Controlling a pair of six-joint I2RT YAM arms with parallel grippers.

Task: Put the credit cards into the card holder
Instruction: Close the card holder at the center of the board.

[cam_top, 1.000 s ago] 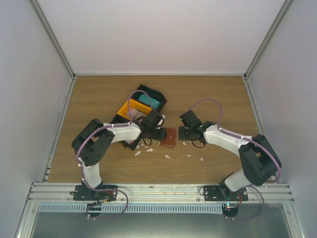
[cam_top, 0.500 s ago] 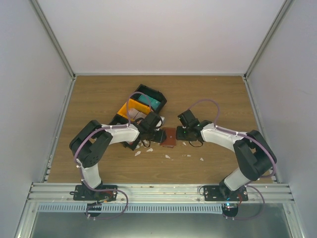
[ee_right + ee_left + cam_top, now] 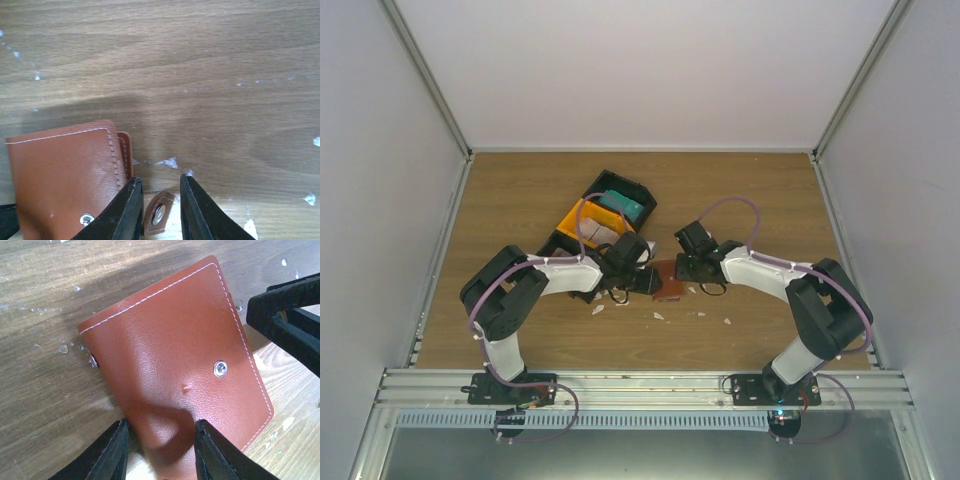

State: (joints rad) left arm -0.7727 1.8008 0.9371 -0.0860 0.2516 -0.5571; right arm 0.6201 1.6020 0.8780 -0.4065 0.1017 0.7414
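Observation:
The reddish-brown card holder [image 3: 667,284] lies shut on the table between the two arms. In the left wrist view its cover [image 3: 175,340] fills the middle of the frame, and my left gripper [image 3: 161,424] stands over its near end with the jaws apart, gripping nothing. My right gripper [image 3: 160,179] is at the holder's [image 3: 65,170] other edge. The closing tab [image 3: 160,215] stands between its fingers, leaning on the left one, with a gap to the right one. Teal credit cards [image 3: 625,205] lie in the black bin, and two whitish ones [image 3: 601,232] in the orange bin.
The black bin [image 3: 642,190] and the orange bin [image 3: 572,218] sit just behind the left gripper [image 3: 645,279]. Small white scraps [image 3: 658,315] are scattered on the wood in front of the holder. The right gripper's black body [image 3: 287,315] shows in the left wrist view.
The right arm has barely moved, and its gripper is still at the holder's right edge. The left gripper has edged toward me over the holder. The holder has barely moved.

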